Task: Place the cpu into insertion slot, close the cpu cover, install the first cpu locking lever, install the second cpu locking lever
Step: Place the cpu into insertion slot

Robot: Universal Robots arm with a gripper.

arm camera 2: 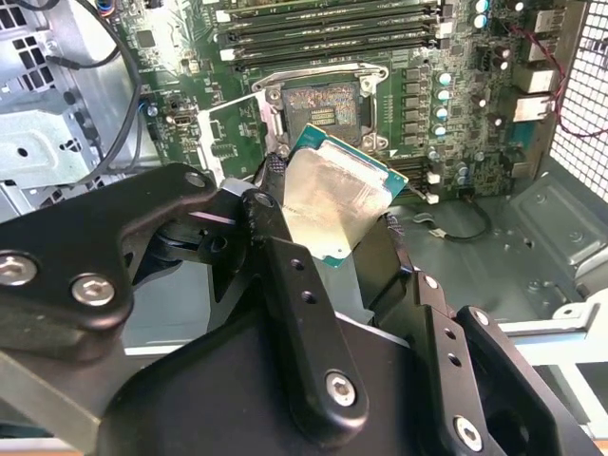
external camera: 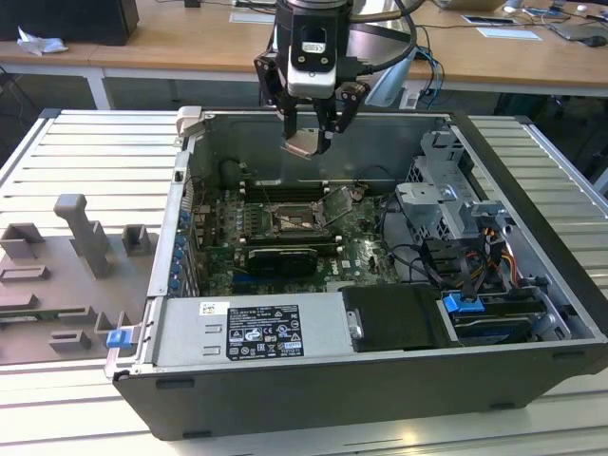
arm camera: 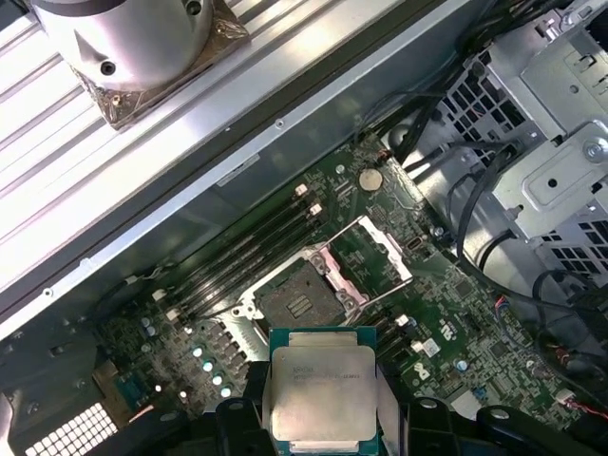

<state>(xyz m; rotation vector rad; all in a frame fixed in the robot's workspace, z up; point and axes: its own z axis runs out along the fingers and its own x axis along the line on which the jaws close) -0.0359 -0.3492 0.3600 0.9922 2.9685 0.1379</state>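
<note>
One arm on show, one end effector, and it hangs wrist-down over the far side of the open computer case, which lies flat on the slatted worktop. Two black fingers, and they're clamped on the single cpu, one on each of two opposite edges. In the second wrist view the cpu sits tilted between them, its silvery lid showing and a green rim along the edge. In the first wrist view its lid faces the lens squarely.

The chip is up in the air, well clear of the board. In the exterior view it hangs above and beyond the insertion slot, about over the long memory slots.

One insertion slot, and it's bare: in both wrist views there's a silvery metal frame around a dark centre, with nothing seated in it. One cpu cover too, swung open on its hinge beside the socket, green board showing through its square window.

Memory slots next to the socket look like four, though they run together and I wouldn't swear to it. One long black card with a fan lies on the near side of the socket. Off on the exterior view's left, a cluster of grey fixture blocks stands on the worktop.
</note>
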